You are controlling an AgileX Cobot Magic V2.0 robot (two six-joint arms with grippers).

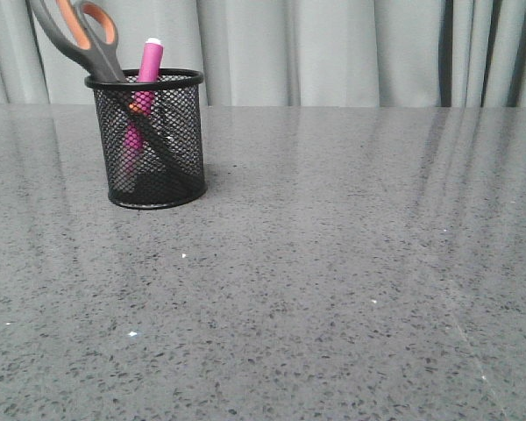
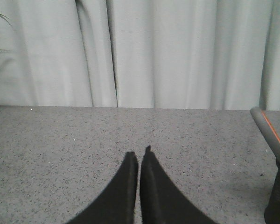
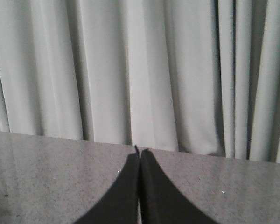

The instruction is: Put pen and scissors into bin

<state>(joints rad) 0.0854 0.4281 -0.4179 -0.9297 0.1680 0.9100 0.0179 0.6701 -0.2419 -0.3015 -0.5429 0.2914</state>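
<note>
The black wire-mesh bin (image 1: 154,140) was seen standing upright on the grey speckled desk (image 1: 333,281), toward its far left. The scissors (image 1: 92,39) were held inside it, blades down and slanted across the cup, the orange-lined handles leaning out over the left of the rim. The pink pen (image 1: 144,88) was stood beside them, its white tip above the rim. The left end effector (image 2: 141,156) was seen with fingers pressed together, holding nothing. The right end effector (image 3: 139,153) was likewise closed and empty. Pale curtains (image 1: 333,53) were hung behind; what seemed a leaf edge was glimpsed in the left wrist view.
</note>
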